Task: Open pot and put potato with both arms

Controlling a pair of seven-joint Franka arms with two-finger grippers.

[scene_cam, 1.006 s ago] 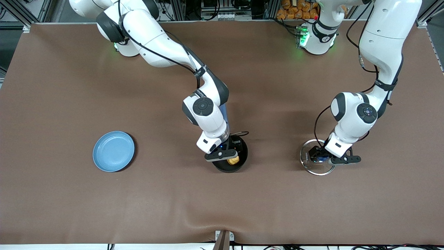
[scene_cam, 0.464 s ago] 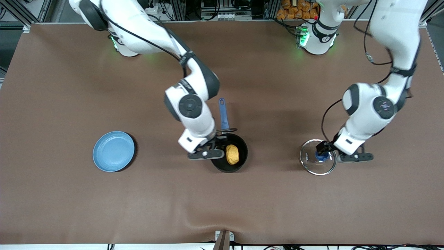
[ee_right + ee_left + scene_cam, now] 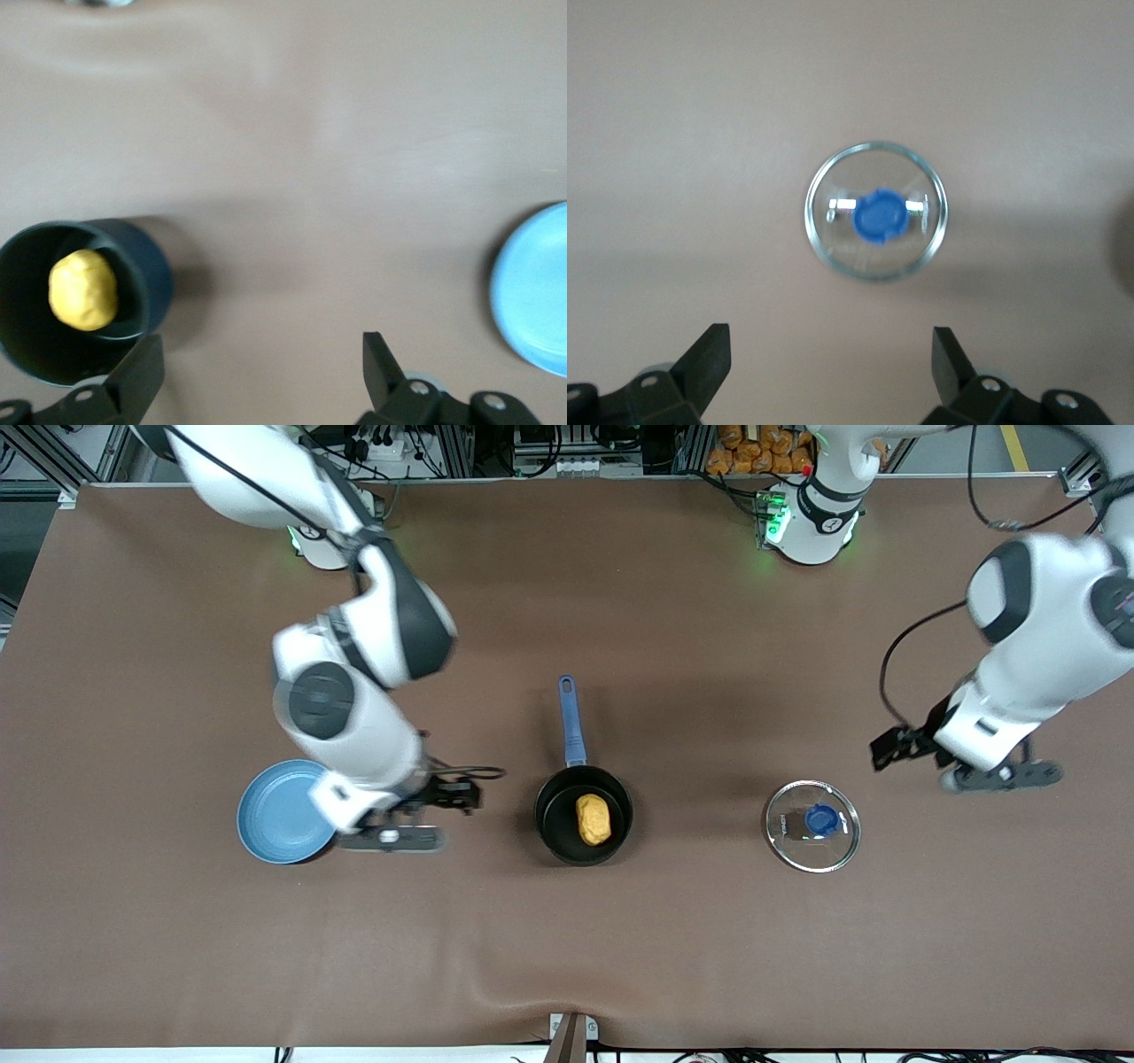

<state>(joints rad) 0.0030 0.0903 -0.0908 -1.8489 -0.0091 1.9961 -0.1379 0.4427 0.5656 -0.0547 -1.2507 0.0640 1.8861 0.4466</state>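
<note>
Near the middle of the brown counter (image 3: 709,957), a small round black pot (image 3: 584,815) with a long blue handle (image 3: 570,720) pointing toward the robots' bases. Open on top, no cover on it. Inside, one potato (image 3: 594,819), lying on the dark bottom: a small, lumpy, yellow-orange oval, much smaller than the pot. Seen again in the right wrist view, potato (image 3: 82,289) in pot (image 3: 80,301). Toward the left arm's end of the counter, well apart from the pot, the lid (image 3: 812,837) lying flat: clear glass, shiny metal rim, blue knob (image 3: 823,818) in the middle. Toward the right arm's end, a flat light-blue plate (image 3: 283,811) with nothing on it. Right gripper (image 3: 447,797) up over the bare counter between plate and pot, jaws spread wide and holding nothing. Left gripper (image 3: 899,747) up over the bare counter close to the lid, jaws also spread wide and holding nothing, the lid (image 3: 875,211) plain in its wrist view.
</note>
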